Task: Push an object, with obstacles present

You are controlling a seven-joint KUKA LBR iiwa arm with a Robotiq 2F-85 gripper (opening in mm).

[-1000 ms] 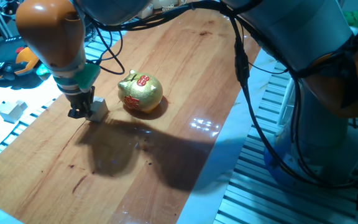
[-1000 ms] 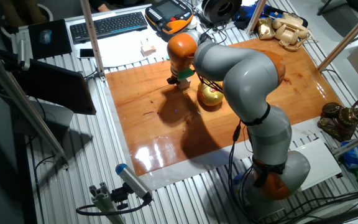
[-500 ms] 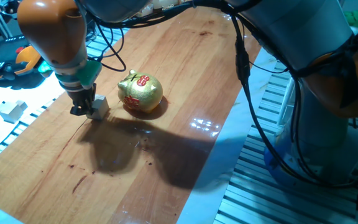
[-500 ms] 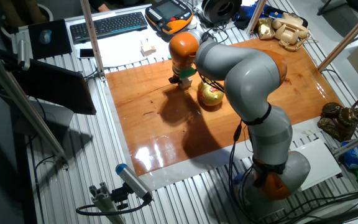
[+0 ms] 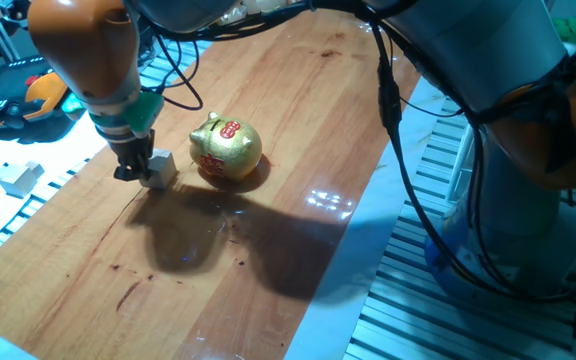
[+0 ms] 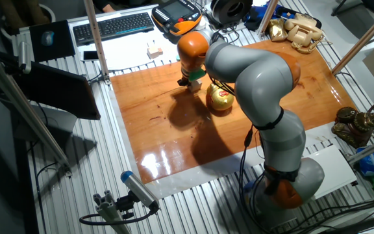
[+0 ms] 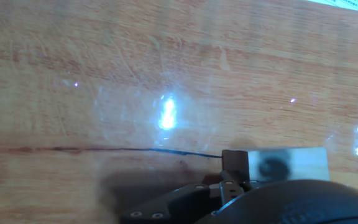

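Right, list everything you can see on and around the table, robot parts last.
Wooden cube: one, pale beige, on the table beside the golden pig, right against the gripper.
Piggy bank: one, shiny gold with red markings, mid-table, apart from the cube.
Table: one, brown wood, glossy.
White block: one, off the wooden top, at the left of one fixed view.
Keyboard: one, black, beyond the table.
Old telephone: one, golden, at the far corner.
Pendant controller: one, black and orange, next to the keyboard.
Arm: one, grey with orange joints, bent over the table.
Gripper: one, black, low at the tabletop; the jaws are shut.
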